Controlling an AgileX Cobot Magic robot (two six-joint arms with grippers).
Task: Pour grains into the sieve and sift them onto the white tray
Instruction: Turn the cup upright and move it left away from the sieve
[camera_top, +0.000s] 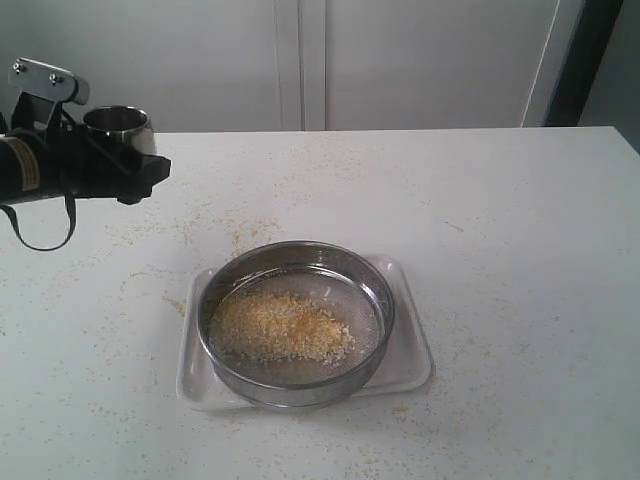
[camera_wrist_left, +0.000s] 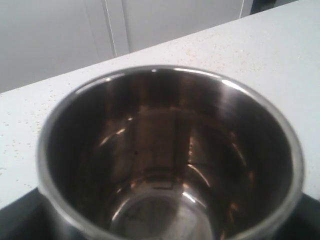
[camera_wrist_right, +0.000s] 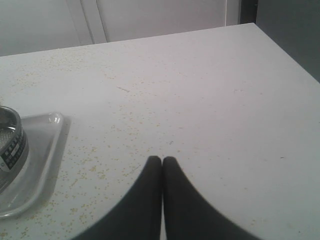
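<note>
The sieve (camera_top: 372, 290), a wide steel ring, rests on the white tray (camera_top: 410, 358) in the middle of the table. A pile of yellow and pale grains (camera_top: 280, 328) lies on its mesh. At the far left, above the table, my left gripper (camera_top: 125, 165) is shut on a small steel cup (camera_top: 118, 124), held upright. The cup (camera_wrist_left: 170, 150) fills the left wrist view and looks empty. My right gripper (camera_wrist_right: 162, 161) is shut on nothing, over bare table beside the tray (camera_wrist_right: 47, 150) and the sieve's wall (camera_wrist_right: 11, 142). It is out of the exterior view.
Stray grains are scattered over the white table (camera_top: 500, 220), thickest left of and behind the tray. The table's far edge runs along a pale wall, and its right edge (camera_wrist_right: 285, 47) drops off near a dark strip.
</note>
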